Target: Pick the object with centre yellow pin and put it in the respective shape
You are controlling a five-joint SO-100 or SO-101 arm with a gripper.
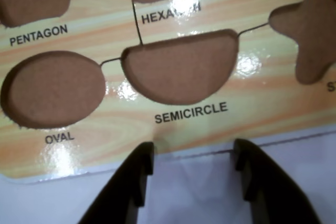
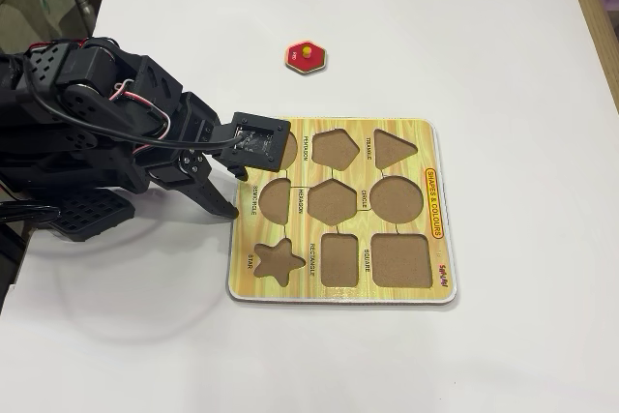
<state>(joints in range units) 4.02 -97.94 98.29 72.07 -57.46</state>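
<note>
- The red hexagonal piece [image 2: 305, 57] lies flat on the white table [image 2: 503, 36], well apart from the shape board [image 2: 432, 210] and beyond its far edge in the fixed view; nothing touches it.
- It looks like a small, thin wooden tile – light and stiff by my judgement, unlikely to deform or break under a pinch, though its flat faces and painted top may be slick.
- The yellow knob [image 2: 306, 48] at its centre is the obvious hold: it stands up from the face, so the fingers can close on it from above – the low rim offers little to grip against the table.
- The gripper [image 1: 194, 156] is spread and empty; the wrist view shows both dark fingers [image 1: 137, 174] apart over the board's near edge, just below the SEMICIRCLE recess [image 1: 181, 66].
- In the fixed view the gripper hangs at the board's left edge, well apart from the piece.
- The HEXAGON recess [image 2: 333, 201] sits in the middle of the board, empty like the other cutouts – a snug six-sided fit, so the piece will probably need turning to line up its edges.
</note>
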